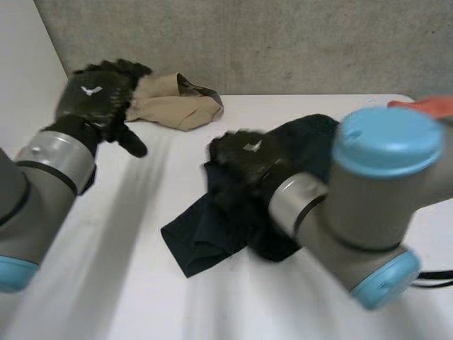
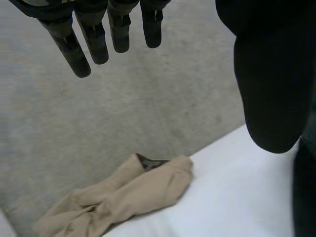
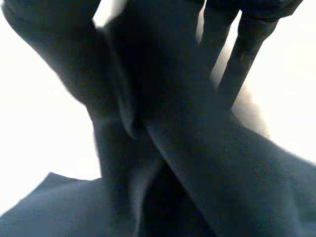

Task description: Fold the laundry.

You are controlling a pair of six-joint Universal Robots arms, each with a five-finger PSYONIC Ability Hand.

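1. The dark cloth [image 1: 205, 237] hangs crumpled over the white table [image 1: 106, 283], a little right of centre, with one flat flap running out to the near left. A tan cloth [image 1: 173, 103] is bunched at the far edge, left of centre, well apart from it.
2. The right hand [image 1: 244, 159] is in the air over the table, with the dark cloth hanging from it. In its wrist view a ridge of the fabric rises between the thumb and the straight fingers [image 3: 242, 59], so we read it as pinched.
3. Step, as we judge it: gathering the dark piece to spread it out. No fold is made yet, so the task is at an early stage.
4. The next move calls for a second hold on an edge or corner. The left hand would have to come across.
5. The left hand [image 1: 92, 95] hangs over the far left of the table, just left of the tan cloth. Its fingers [image 2: 94, 39] are straight and slightly apart, the thumb stands off, and it holds nothing.
6. The right forearm enters from the near right, angled over the dark cloth.
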